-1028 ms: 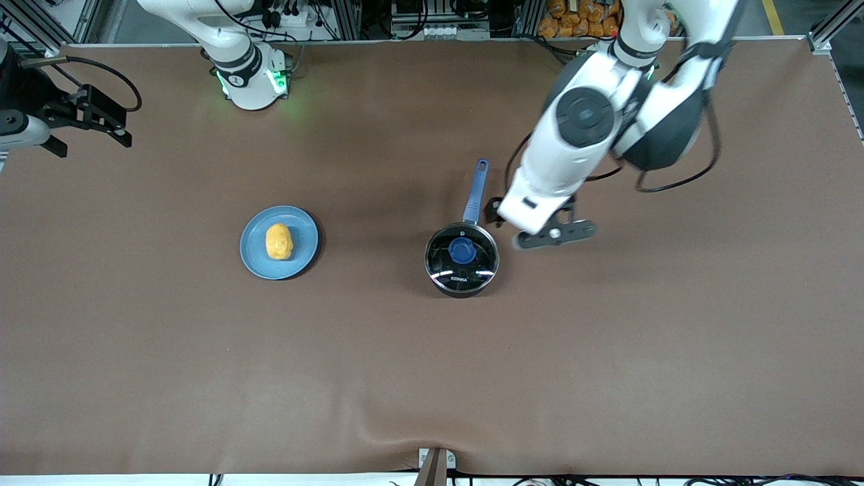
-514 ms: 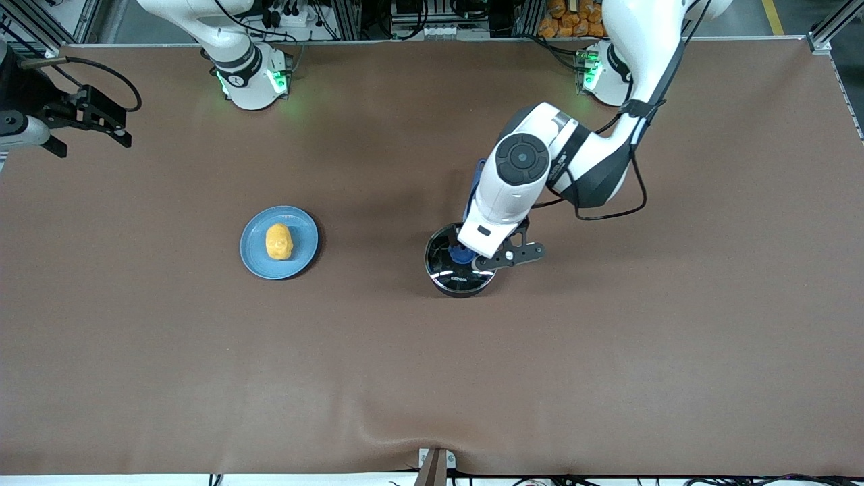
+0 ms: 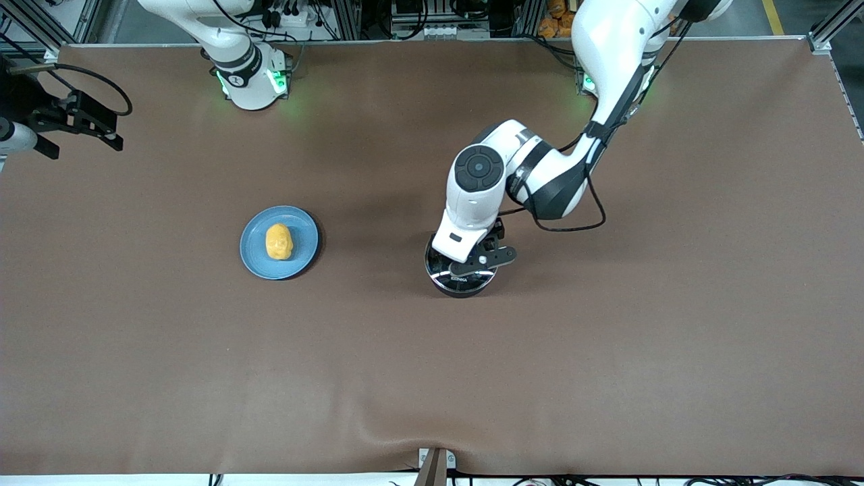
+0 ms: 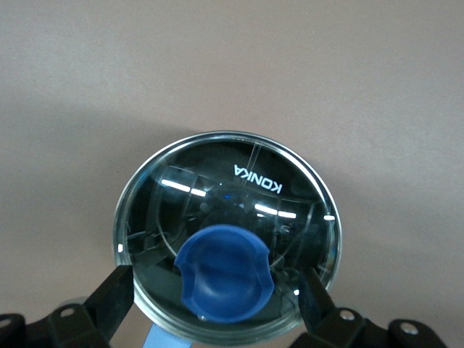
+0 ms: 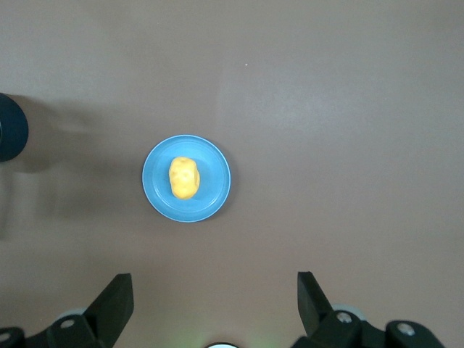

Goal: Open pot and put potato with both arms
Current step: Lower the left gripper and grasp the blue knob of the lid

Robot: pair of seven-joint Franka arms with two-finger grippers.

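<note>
Over the lidded saucepan point(image 3: 462, 273) mid-surface, left end effector point(image 4: 216, 304) hangs spread around the blue lid knob point(image 4: 225, 273), lid-opening step, next needs lowering and pinching; right end effector point(image 5: 214, 308) waits spread well to the side of the plate's point(image 3: 304, 236) potato point(image 3: 278, 241).

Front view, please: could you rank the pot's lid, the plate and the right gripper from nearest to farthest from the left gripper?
1. The pot's lid: directly under the left gripper, whose jaws are open around the blue knob.
2. The plate, with the potato on it: beside the pot, toward the right arm's end.
3. The right gripper: waiting at the right arm's end of the table, jaws open.
</note>
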